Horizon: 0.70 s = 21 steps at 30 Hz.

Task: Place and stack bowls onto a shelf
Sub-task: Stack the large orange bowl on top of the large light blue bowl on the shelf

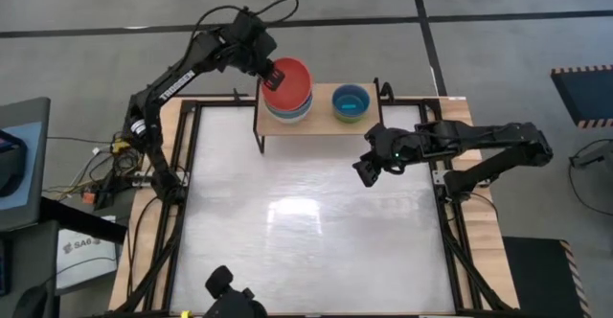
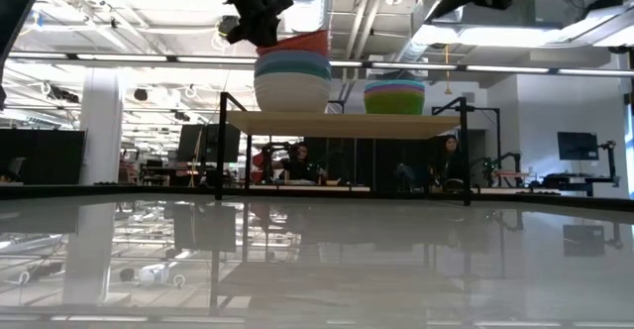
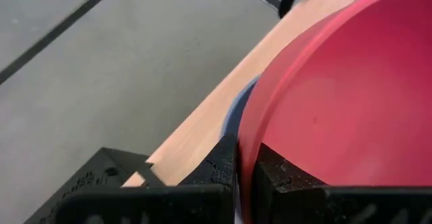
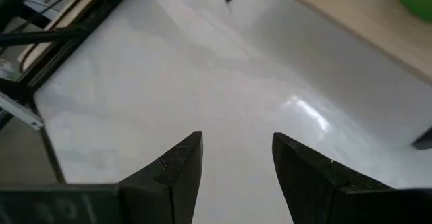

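A red-orange bowl (image 1: 289,80) sits on top of a stack of larger bowls (image 2: 293,81) on the left part of the wooden shelf (image 1: 324,122). My left gripper (image 1: 275,76) is at the far-left rim of that red bowl, shut on it. A second stack of smaller bowls (image 1: 351,102), lime green outside with cyan on top, stands on the shelf's right part. My right gripper (image 1: 367,170) hovers open above the white tabletop, near the shelf's right front leg. My left gripper pinches the red-orange bowl's rim (image 3: 247,140) at its far-left side, one finger (image 3: 283,177) inside the bowl and one finger (image 3: 219,166) outside. It comes from the far left, slanting down. The bowl rests nested on the stack, slightly tilted.
The white tabletop (image 1: 306,232) in front of the shelf is bare. The shelf's thin black legs (image 2: 224,146) stand at its corners. People and equipment show in the room beyond the table in the low view.
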{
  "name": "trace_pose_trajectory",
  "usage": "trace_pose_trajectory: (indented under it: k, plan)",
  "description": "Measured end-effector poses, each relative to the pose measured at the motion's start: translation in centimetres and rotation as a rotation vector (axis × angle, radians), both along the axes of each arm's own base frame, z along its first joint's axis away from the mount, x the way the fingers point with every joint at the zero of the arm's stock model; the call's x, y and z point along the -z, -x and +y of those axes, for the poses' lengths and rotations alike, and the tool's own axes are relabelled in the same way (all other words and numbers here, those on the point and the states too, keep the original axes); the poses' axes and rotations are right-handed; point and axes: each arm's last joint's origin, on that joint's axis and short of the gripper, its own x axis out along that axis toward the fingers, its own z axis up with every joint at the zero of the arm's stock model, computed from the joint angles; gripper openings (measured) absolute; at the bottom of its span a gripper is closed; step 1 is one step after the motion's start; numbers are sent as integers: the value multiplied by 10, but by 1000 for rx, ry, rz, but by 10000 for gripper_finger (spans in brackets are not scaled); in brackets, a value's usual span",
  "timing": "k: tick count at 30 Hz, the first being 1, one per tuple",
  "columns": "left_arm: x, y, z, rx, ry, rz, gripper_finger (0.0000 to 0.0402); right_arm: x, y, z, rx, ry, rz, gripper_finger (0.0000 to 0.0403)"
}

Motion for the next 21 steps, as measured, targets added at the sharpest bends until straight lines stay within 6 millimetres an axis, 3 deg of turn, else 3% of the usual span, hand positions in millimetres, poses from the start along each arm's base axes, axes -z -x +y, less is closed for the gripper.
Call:
trace_pose_trajectory:
  k: [8, 14, 21]
  plan:
    - [-9, 6, 4, -17, 1, -8, 0, 0, 3, -18, 19, -7, 22, 207]
    - [-4, 18, 8, -84, 98, 15, 0, -6, 11, -26, 11, -5, -4, 207]
    - [-4, 18, 7, -96, 148, -26, 15, -12, 23, -36, 35, 12, -18, 207]
